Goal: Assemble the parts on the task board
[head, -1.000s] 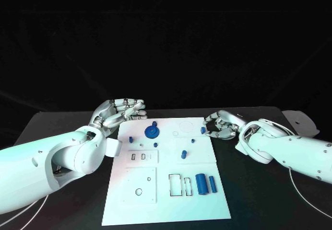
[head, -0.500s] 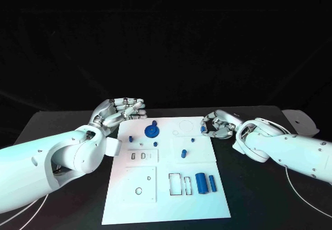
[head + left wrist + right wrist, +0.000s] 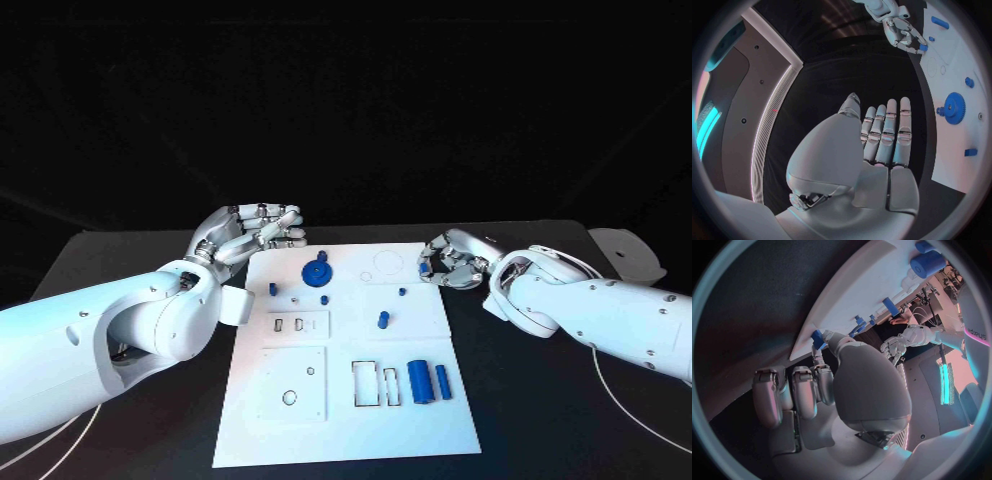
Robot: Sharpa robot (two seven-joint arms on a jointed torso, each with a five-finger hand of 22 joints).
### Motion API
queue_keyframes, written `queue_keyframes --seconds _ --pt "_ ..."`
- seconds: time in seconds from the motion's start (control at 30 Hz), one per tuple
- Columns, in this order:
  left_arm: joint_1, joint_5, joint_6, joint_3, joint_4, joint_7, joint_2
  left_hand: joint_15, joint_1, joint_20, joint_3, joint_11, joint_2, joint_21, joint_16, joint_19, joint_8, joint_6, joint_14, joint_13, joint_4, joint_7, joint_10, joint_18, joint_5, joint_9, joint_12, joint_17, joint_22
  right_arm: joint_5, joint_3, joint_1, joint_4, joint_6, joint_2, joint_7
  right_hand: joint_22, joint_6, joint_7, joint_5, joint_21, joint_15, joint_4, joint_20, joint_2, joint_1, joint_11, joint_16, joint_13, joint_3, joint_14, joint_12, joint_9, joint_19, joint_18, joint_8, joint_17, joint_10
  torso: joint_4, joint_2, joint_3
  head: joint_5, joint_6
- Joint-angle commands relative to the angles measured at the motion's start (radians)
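Note:
The white task board [image 3: 346, 410] lies in the middle of the black table. On it stand a blue gear [image 3: 315, 272] and a few small blue parts [image 3: 382, 320], with two blue cylinders [image 3: 428, 381] nearer me. My right hand [image 3: 459, 262] sits at the board's far right edge and pinches a small blue part [image 3: 426, 270] between thumb and finger; the right wrist view shows that part [image 3: 819, 338] at the edge of the board [image 3: 861, 285]. My left hand [image 3: 253, 232] hovers by the far left corner, fingers straight and holding nothing [image 3: 882, 135].
Rectangular cut-outs [image 3: 375, 385] and round holes [image 3: 290, 399] mark the near half of the board. A pale object [image 3: 635, 255] lies at the table's far right. Thin white cables [image 3: 635, 400] run over the table beside my right arm.
My right hand has crept a little to the left, toward the board's far right edge, still with the small blue part. The left hand has not moved.

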Motion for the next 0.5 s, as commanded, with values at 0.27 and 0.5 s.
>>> queue_keyframes --seconds 0.27,0.5 --pt "0.001 0.002 0.018 0.001 0.002 0.004 0.000 -0.002 0.008 0.007 0.003 0.001 0.003 -0.003 -0.003 0.001 -0.005 -0.006 -0.008 0.001 0.000 0.024 -0.004 0.014 0.004 -0.002 -0.002 0.001 -0.002 -0.022 -0.001 -0.004 -0.009 0.014 0.008 -0.018 0.240 0.016 -0.004 -0.006 0.005 -0.010 -0.003 -0.013 0.014 0.003 -0.010 0.003 0.154 0.012 0.104 0.006 0.005 0.086 -0.014 0.013 0.264 0.004 -0.0011 0.000 0.0011 0.001 -0.002" --pt "0.001 0.002 0.018 0.001 0.001 0.004 -0.002 -0.002 0.008 0.007 0.003 0.001 0.003 -0.003 -0.003 0.001 -0.005 -0.006 -0.008 0.001 0.000 0.024 -0.004 0.014 0.004 -0.002 -0.002 0.001 -0.002 -0.025 -0.001 -0.006 -0.009 -0.046 0.009 -0.003 0.251 0.021 -0.010 0.000 0.017 -0.016 -0.010 -0.019 0.040 0.010 -0.016 0.003 0.159 0.029 0.104 0.011 0.010 0.095 -0.018 0.023 0.264 0.010 -0.0013 -0.001 0.0007 0.002 -0.003"
